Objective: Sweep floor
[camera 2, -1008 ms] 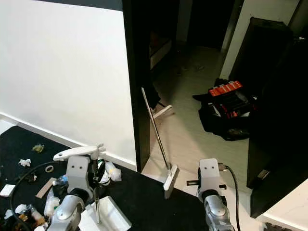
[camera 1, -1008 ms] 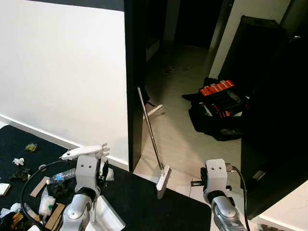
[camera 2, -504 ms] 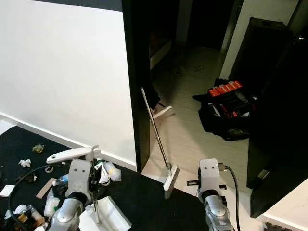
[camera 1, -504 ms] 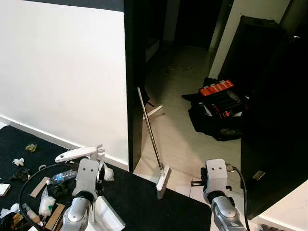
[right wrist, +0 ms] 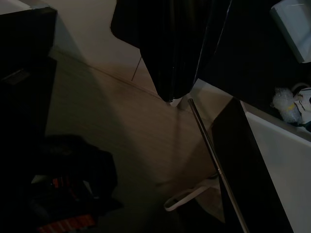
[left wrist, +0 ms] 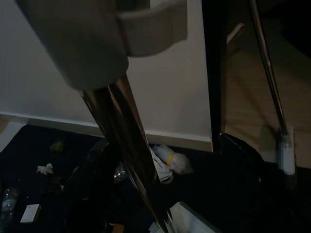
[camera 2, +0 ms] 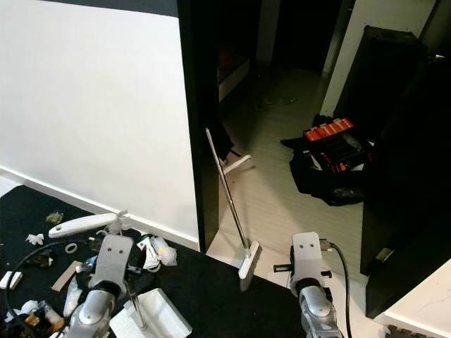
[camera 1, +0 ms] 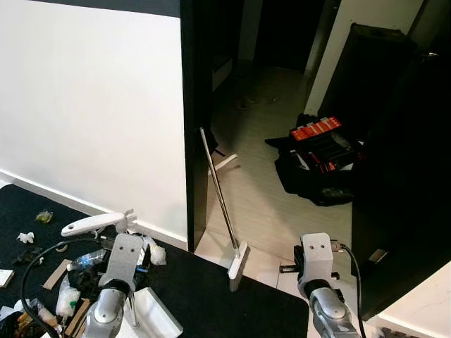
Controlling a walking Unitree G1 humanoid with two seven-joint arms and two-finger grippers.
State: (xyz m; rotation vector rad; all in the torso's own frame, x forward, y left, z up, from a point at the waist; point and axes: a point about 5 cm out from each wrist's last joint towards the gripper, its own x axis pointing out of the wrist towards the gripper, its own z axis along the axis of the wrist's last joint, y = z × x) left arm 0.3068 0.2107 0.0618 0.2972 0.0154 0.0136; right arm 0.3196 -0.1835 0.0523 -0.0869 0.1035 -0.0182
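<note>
A broom (camera 1: 220,202) with a silver pole leans against the black door frame (camera 1: 196,120), its pale head (camera 1: 239,263) resting on the light floor. My left gripper (left wrist: 165,165) is open around the silver pole (left wrist: 130,145) of a long-handled dustpan. The dustpan's white grip (camera 1: 95,223) sticks out above my left wrist, and its white pan (camera 1: 151,320) sits on the black carpet (camera 1: 218,306). Scattered rubbish (camera 1: 39,278) lies on the carpet to my left. My right arm (camera 1: 317,264) hangs low, about a step to the right of the broom head.
A white wall (camera 1: 91,105) closes off the left. Beyond the doorway a black bag with red items (camera 1: 318,160) lies on the light floor (camera 1: 261,197). A dark cabinet (camera 1: 402,162) stands on the right. A plastic bottle (camera 1: 90,259) and crumpled wrappers (camera 2: 158,251) lie by the skirting.
My left arm has shifted to the left with the dustpan, and its white grip has swung left. The broom and my right arm have stayed put.
</note>
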